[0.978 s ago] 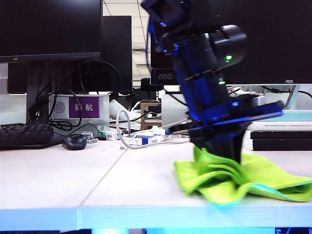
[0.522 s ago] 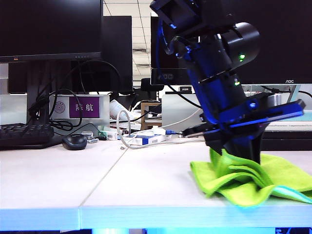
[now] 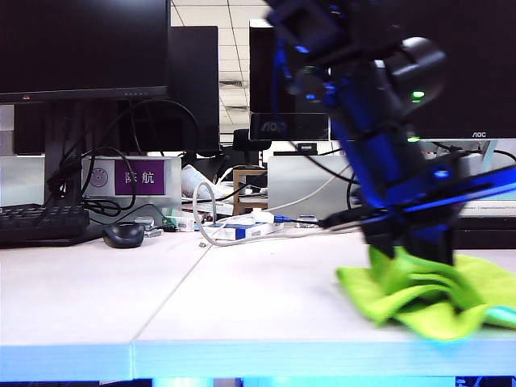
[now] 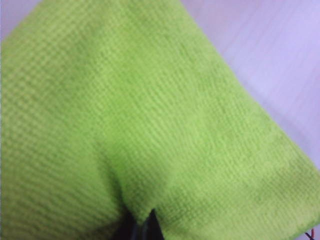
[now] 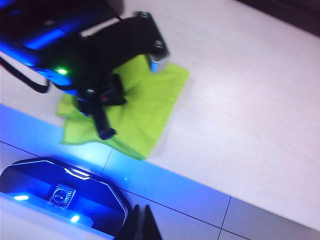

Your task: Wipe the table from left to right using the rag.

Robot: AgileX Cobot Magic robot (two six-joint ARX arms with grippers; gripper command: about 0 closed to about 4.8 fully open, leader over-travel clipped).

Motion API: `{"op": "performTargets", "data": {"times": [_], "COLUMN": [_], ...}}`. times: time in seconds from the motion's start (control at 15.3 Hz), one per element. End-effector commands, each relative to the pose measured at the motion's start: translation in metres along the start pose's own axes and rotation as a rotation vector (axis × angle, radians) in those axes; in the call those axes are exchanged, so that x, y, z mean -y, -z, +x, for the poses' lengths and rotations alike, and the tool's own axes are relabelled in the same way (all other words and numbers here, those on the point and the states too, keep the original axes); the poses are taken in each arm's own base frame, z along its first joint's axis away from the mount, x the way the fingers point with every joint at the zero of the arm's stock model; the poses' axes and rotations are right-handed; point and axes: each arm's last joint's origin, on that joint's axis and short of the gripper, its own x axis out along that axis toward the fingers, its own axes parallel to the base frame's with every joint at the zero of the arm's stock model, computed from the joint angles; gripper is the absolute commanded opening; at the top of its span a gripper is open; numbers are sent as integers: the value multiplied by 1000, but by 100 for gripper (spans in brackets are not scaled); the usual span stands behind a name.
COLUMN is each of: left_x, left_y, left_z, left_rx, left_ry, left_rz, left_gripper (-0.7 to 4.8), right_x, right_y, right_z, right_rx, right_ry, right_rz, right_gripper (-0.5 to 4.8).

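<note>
Rag (image 3: 427, 294) on table (image 3: 161, 298), bunched between closed left jaws; right jaws well above.

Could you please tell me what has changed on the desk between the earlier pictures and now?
The left hand, shut on the rag, has dragged it rightward along the table near its front edge; the rag now runs off the exterior view's right edge. Nothing was let go. The right hand hangs off the table's front. The mouse, keyboard and monitors stayed put.
</note>
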Motion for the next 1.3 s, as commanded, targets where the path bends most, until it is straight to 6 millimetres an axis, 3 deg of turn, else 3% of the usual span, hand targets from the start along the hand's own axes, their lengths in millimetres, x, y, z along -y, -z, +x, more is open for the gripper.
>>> {"op": "performTargets", "data": {"times": [0.07, 0.72, 1.3], "left_x": [7, 36, 49], "left_y": [-9, -22, -38], "left_z": [18, 50, 54], "left_rx": [-41, -50, 12], "left_ry": [-3, 60, 119], "left_rz": [8, 45, 27], "left_gripper": [-6, -6, -6], "right_x": [0, 0, 0], "right_y": [-1, -1, -1], "right_z": [-1, -1, -1], "right_rx": [12, 12, 13], "right_ry": [-4, -4, -4], "right_rz": [8, 8, 8], "right_gripper": [-2, -1, -2]}}
